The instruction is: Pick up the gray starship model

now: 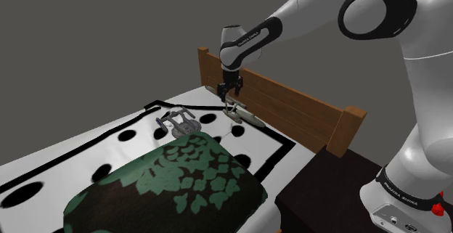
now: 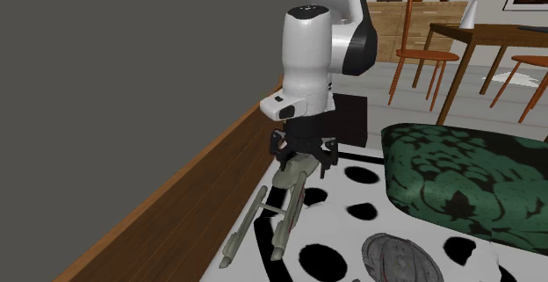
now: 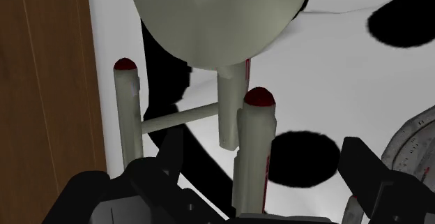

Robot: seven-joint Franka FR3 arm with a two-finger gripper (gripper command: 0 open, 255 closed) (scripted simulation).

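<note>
While your gripper (image 2: 304,155) hovers with its 2 fingers spread wide, the pale grey starship model (image 1: 239,112) lies on the spotted bedcover (image 1: 72,152) just beside the wooden headboard (image 1: 290,104). You have 1 red-tipped nacelle (image 3: 256,146) between the fingers, unclasped.

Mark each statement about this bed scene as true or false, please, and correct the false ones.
1. The tool is over the pale starship model, close to the wooden headboard. True.
2. The tool's fingers are shut together. False: they stand apart, with one engine pod between them.
3. A darker starship model lies beside the green patterned pillow. True.
4. The bed cover is plain white. False: it is white with black spots.
</note>
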